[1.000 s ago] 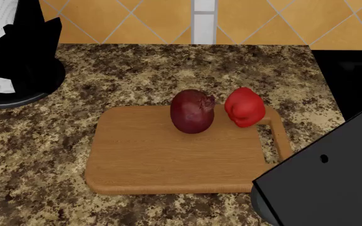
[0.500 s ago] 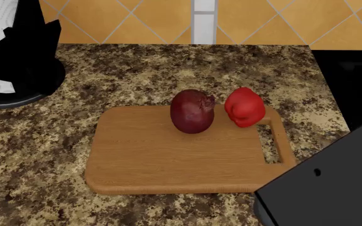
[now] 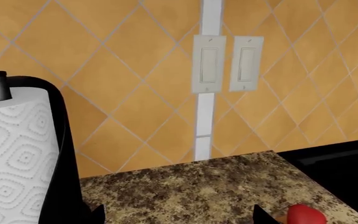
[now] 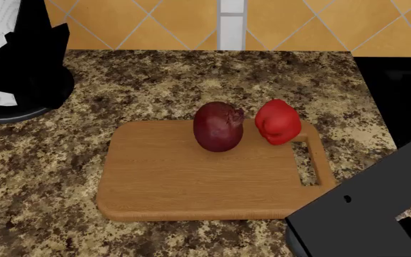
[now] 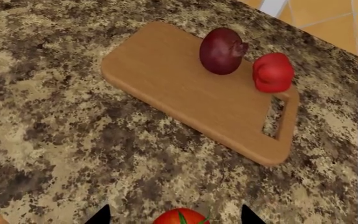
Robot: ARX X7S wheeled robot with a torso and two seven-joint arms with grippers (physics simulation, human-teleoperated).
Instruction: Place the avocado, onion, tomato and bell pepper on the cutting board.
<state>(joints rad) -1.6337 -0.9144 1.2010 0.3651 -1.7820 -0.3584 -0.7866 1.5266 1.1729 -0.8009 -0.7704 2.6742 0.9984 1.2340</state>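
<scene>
Right gripper (image 5: 174,215): fingertips show only as two dark points at the frame edge of its wrist view, spread apart, with the tomato (image 5: 180,217) between them; whether the tips press on it cannot be told, so grasp unconfirmed. In the head view only the arm's black housing shows, over the countertop (image 4: 155,85) just off the cutting board's near right corner. Left gripper (image 3: 179,215): two dark tips likewise set apart with nothing between them, raised over the countertop and facing the tiled wall, light switches (image 3: 227,63) and paper towel roll (image 3: 14,149). Cutting board (image 4: 191,176): lies mid-countertop, handle slot along its right end. Onion (image 4: 218,127): upright at the board's far edge, centre-right. Bell pepper (image 4: 277,122): at the board's far right corner, just beside the onion, apparently not touching. Avocado: not in view. Step in hand, as judged: third item, the tomato, being taken or carried by the right arm. Next move calls for a sure hold on the tomato, then travel over the board's near edge to the bare near half, clear of onion and pepper.
</scene>
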